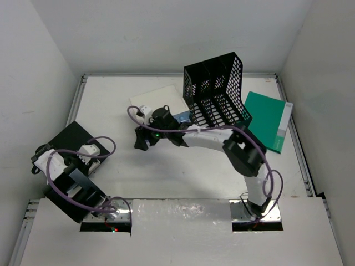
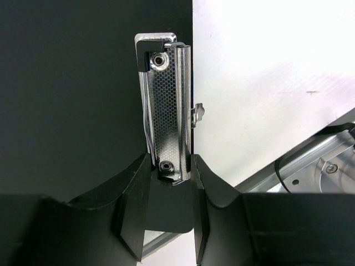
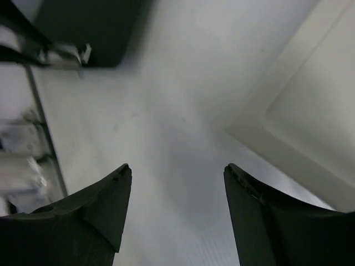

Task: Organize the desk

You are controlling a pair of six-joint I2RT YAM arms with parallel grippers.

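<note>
The top external camera sits above and behind both arm bases, facing forward and down. It is far enough back to take in the whole large matte-white desk (image 1: 166, 177) out to its rail edges.

The left wrist camera rides just behind the left gripper (image 2: 171, 166) and looks along its black fingers (image 2: 130, 202) from very close. A silver metal clip (image 2: 166, 105) on a flat black clipboard (image 2: 66, 100) fills the space ahead of the fingertips.

The right wrist camera looks steeply down past the right gripper (image 3: 177, 169) onto bare desk.

The overhead view shares the clipboard. The blurred dark shape ahead and to the left of the right gripper's fingers is probably the same board.
</note>
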